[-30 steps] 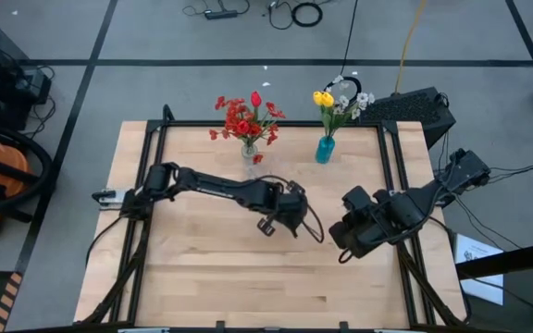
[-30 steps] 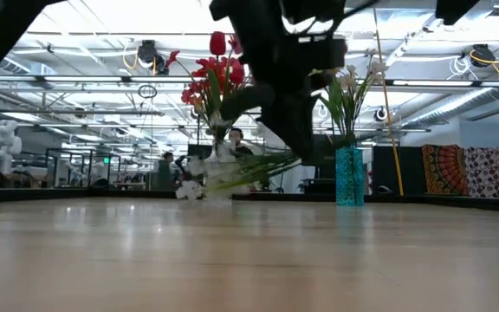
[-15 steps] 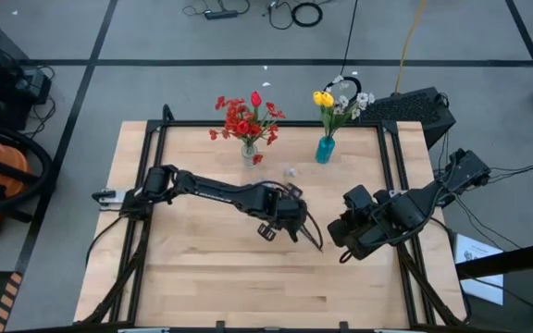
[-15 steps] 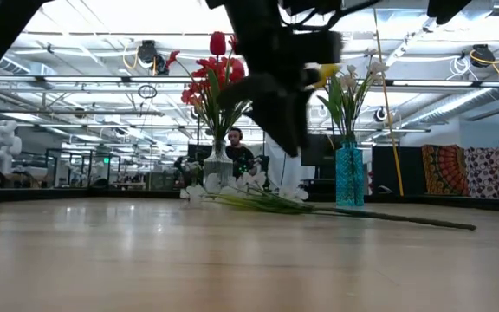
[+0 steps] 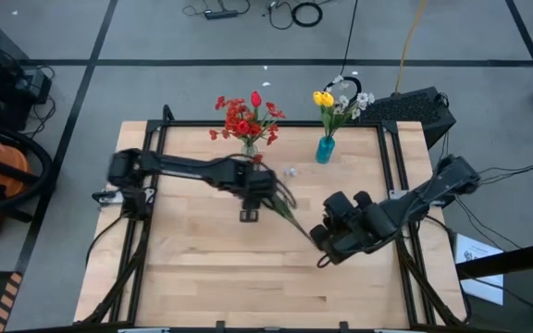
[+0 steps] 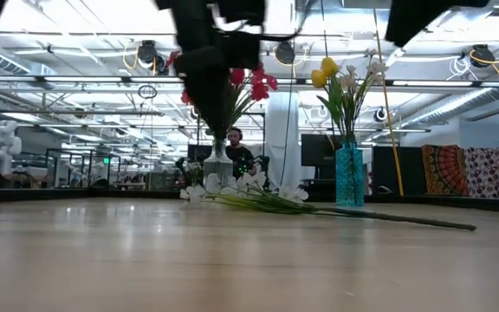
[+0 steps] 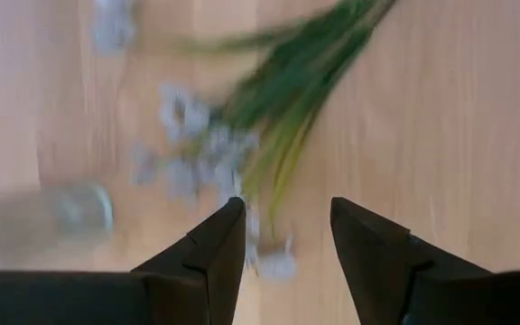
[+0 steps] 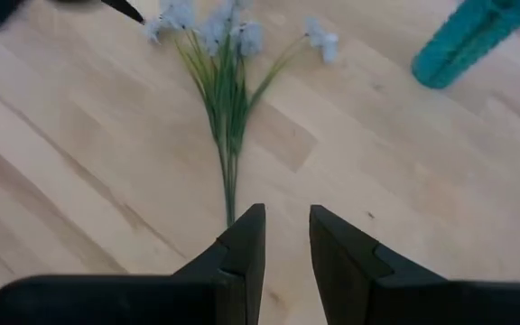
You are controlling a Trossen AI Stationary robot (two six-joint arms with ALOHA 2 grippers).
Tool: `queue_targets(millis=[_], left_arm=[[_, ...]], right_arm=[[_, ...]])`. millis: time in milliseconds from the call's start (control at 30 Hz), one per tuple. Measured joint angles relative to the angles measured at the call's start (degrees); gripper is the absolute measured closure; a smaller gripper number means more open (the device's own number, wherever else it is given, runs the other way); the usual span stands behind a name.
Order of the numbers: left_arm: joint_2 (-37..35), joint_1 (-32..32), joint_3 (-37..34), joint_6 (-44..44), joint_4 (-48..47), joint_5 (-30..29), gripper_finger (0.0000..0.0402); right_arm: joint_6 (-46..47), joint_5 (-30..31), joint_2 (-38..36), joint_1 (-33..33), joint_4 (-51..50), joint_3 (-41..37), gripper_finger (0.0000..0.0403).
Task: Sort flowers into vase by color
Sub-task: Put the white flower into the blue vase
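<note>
A white flower spray (image 5: 292, 215) lies flat on the table's middle, with its blossoms (image 7: 188, 162) toward the far edge and its stem end (image 8: 230, 212) toward the near right. My left gripper (image 7: 287, 244) hangs open above the blossom end and touches nothing. My right gripper (image 8: 287, 244) hovers nearly closed above the stem end, also empty. A clear vase (image 5: 248, 150) of red flowers (image 5: 245, 116) stands at the far edge. Right of it, a teal vase (image 5: 325, 148) holds yellow tulips and white blossoms (image 5: 336, 100).
Both vases stand close to the far edge, a little beyond the spray's blossoms. The clear vase (image 7: 48, 212) is near my left gripper, and the teal vase (image 8: 463, 41) lies beyond my right one. Bare wood (image 5: 211, 277) stretches along the near half of the table.
My left gripper has let go of the white spray, which dropped and now lies flat on the table. That gripper then rose, rolled about its own axis and drew back toward the table's left. My right gripper has sunk and moved toward the spray's stem end.
</note>
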Motion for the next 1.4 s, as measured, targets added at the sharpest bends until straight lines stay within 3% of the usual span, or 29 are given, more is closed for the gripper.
queue_targets(millis=[133, 300, 533, 633, 767, 1100, 1400], left_arm=[[-10.4, 0.43, -12.86, -5.62, 6.5, 0.0, 0.0231], [-23.72, -0.17, -26.33, -14.76, 11.18, -0.21, 0.0231], [-39.01, -2.34, -37.68, -25.33, 12.15, -3.38, 0.0231], [-43.13, -3.29, -40.41, -28.65, 12.36, -4.85, 0.0231], [-46.14, -4.53, -42.52, -32.07, 12.19, -5.32, 0.0231], [-46.66, -6.46, -44.38, -35.24, 12.25, -5.88, 0.0231], [-46.64, -6.74, -44.38, -35.52, 12.3, -6.69, 0.023]], right_arm=[[-4.29, -0.7, 0.87, -2.96, 3.24, 0.0, 0.0323], [-12.98, -7.52, 2.13, -9.01, 10.33, 0.0, 0.032], [-28.22, -19.13, 9.02, -16.03, 25.78, 0.0, 0.0283], [-31.21, -22.31, 12.92, -17.72, 26.2, -0.02, 0.0261], [-32.43, -25.86, 17.09, -19.37, 24.6, -0.02, 0.0231], [-36.24, -27.78, 23.75, -22.01, 23.31, -0.02, 0.0156], [-40.59, -31.89, 27.36, -25.43, 25.01, -0.15, 0.0145]])
